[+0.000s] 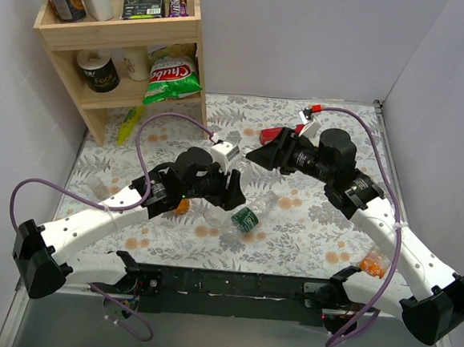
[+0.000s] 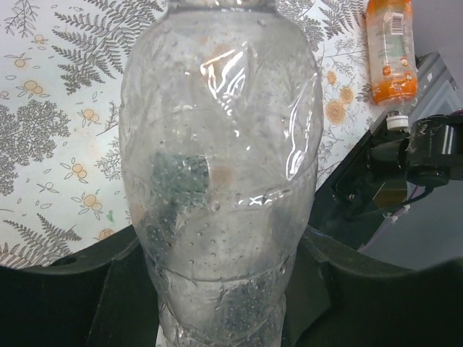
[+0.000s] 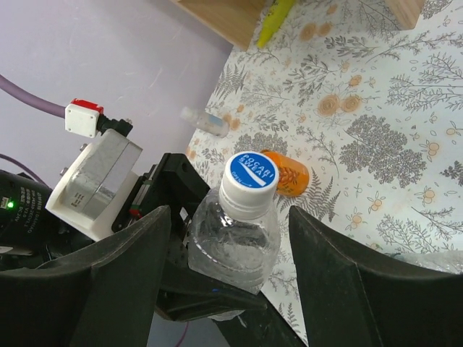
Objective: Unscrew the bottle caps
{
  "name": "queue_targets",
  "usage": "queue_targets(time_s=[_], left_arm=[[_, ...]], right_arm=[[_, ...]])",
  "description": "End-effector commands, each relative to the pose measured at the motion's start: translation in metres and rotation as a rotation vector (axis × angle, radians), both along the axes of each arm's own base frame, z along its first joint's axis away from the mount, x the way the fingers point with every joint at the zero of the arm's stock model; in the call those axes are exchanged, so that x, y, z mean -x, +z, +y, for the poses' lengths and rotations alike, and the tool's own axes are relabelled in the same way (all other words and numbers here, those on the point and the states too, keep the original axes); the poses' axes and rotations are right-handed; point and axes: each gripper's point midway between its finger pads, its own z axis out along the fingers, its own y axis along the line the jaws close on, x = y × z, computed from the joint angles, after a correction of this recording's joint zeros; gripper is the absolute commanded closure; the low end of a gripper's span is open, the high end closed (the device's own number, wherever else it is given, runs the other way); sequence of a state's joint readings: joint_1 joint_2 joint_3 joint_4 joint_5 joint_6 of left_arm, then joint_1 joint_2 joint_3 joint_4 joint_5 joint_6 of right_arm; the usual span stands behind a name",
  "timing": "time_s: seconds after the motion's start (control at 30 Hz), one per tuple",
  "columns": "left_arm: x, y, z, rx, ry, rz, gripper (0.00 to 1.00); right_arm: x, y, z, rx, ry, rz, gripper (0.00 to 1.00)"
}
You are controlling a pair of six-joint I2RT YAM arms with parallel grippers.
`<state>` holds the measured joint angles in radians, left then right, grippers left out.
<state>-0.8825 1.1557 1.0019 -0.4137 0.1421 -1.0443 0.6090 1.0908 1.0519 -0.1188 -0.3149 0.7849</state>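
Note:
My left gripper [image 1: 230, 183] is shut on the clear plain bottle [image 2: 221, 144] and holds it above the table; the bottle fills the left wrist view between the fingers [image 2: 347, 289]. Its white cap with a blue label [image 3: 249, 179] faces my right gripper [image 3: 228, 213], which is open, one finger on each side of the bottle's neck and not touching it. The right gripper [image 1: 255, 156] is just right of the left one. A green-labelled bottle [image 1: 249, 217] lies on the table. The short orange bottle [image 3: 287, 173] lies under the left arm. The slim orange bottle [image 2: 391, 50] with its pale cap [image 2: 396, 120] lies at the front right [image 1: 375, 266].
A wooden shelf [image 1: 118, 32] with cans, boxes and a chips bag [image 1: 172, 76] stands at the back left. A red box [image 1: 278, 134] lies behind the right gripper. A yellow-green item [image 1: 129, 124] leans by the shelf. A small clear item [image 1: 98, 185] lies at the left.

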Motion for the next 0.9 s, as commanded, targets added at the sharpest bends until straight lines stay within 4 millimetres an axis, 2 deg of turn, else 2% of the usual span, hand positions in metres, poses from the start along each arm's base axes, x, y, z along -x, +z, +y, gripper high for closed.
queue_targets(time_s=[0.0,0.23,0.47,0.87], left_arm=[[-0.006,0.015,0.0,0.006,0.041,-0.037,0.85],[0.002,0.015,-0.01,0.004,0.002,-0.039,0.85],[0.007,0.007,-0.016,-0.018,-0.011,-0.023,0.85],[0.012,0.006,-0.04,-0.029,-0.057,-0.024,0.86]], right_arm=[[-0.004,0.023,0.0,-0.018,-0.031,-0.064,0.28],[-0.006,0.027,0.01,-0.031,-0.003,-0.083,0.28],[-0.008,0.034,0.017,-0.044,0.019,-0.103,0.28],[-0.005,0.031,0.031,-0.059,0.046,-0.089,0.3]])
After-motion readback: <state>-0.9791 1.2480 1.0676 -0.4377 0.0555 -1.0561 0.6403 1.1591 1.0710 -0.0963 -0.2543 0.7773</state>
